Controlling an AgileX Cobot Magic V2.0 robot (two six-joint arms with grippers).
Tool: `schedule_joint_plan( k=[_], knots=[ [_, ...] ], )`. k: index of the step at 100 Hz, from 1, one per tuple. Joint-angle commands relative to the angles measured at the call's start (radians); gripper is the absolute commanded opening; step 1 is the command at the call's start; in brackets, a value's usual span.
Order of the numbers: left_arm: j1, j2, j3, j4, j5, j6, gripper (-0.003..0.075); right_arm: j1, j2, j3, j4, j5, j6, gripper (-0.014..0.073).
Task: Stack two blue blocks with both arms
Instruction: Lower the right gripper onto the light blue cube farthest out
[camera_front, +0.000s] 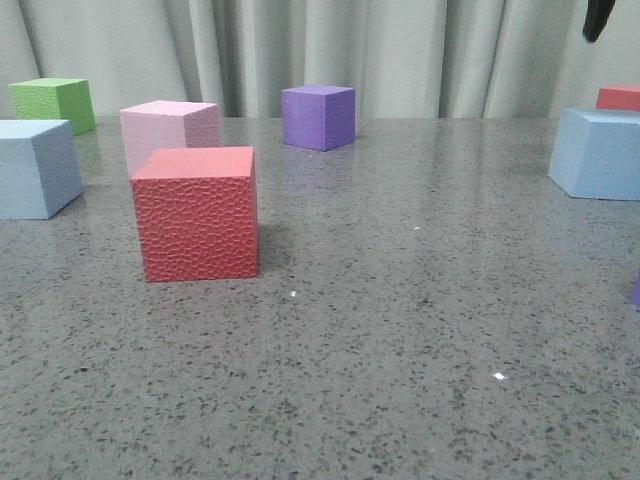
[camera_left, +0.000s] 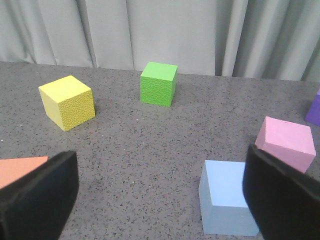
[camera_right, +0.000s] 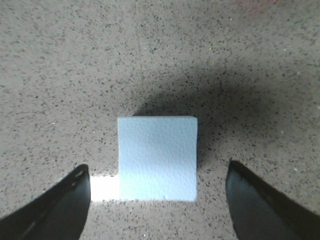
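Note:
One blue block (camera_front: 35, 168) rests on the table at the left edge of the front view, and the other blue block (camera_front: 600, 152) at the right edge. In the left wrist view my left gripper (camera_left: 160, 200) is open, with the left blue block (camera_left: 225, 200) close to one finger (camera_left: 280, 195), off centre. My right gripper (camera_right: 157, 210) is open and looks straight down on the right blue block (camera_right: 157, 157), which lies centred ahead of the fingers and apart from them. In the front view only a black tip of the right arm (camera_front: 598, 18) shows, high above that block.
A red cube (camera_front: 197, 213) stands front left, with a pink cube (camera_front: 170, 130) behind it. A green cube (camera_front: 55, 100), a purple cube (camera_front: 318, 116) and another red cube (camera_front: 620, 97) stand near the curtain. A yellow cube (camera_left: 67, 102) shows in the left wrist view.

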Motion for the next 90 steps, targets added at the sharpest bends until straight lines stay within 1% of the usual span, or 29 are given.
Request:
schedule_joint_plan(
  k=[1, 28, 42, 60, 67, 75, 82, 90],
  knots=[
    [0.001, 0.004, -0.038, -0.008, -0.09, -0.005, 0.064, -0.001, -0.008, -0.042, 0.006, -0.008, -0.015, 0.0559],
    [0.001, 0.004, -0.038, -0.006, -0.09, -0.005, 0.064, -0.001, 0.071, -0.04, 0.011, 0.009, -0.023, 0.0559],
    [0.001, 0.004, -0.038, -0.005, -0.093, -0.005, 0.064, -0.001, 0.107, -0.04, 0.038, 0.01, -0.024, 0.0559],
    [0.001, 0.004, -0.038, -0.001, -0.094, -0.005, 0.064, -0.001, 0.121, -0.04, 0.043, 0.006, -0.031, 0.0553],
    [0.001, 0.004, -0.038, -0.001, -0.094, -0.005, 0.064, -0.001, 0.122, -0.04, 0.043, 0.003, -0.031, 0.0508],
    [0.001, 0.004, -0.038, -0.001, -0.095, -0.005, 0.064, -0.001, 0.123, -0.04, 0.043, 0.003, -0.031, 0.0416],
    [0.001, 0.004, -0.038, -0.001, -0.095, -0.005, 0.064, -0.001, 0.123, -0.04, 0.043, 0.007, -0.031, 0.0354],
    [0.001, 0.004, -0.038, -0.001, -0.095, -0.005, 0.064, -0.001, 0.123, -0.04, 0.043, 0.012, -0.031, 0.0316]
  ],
)
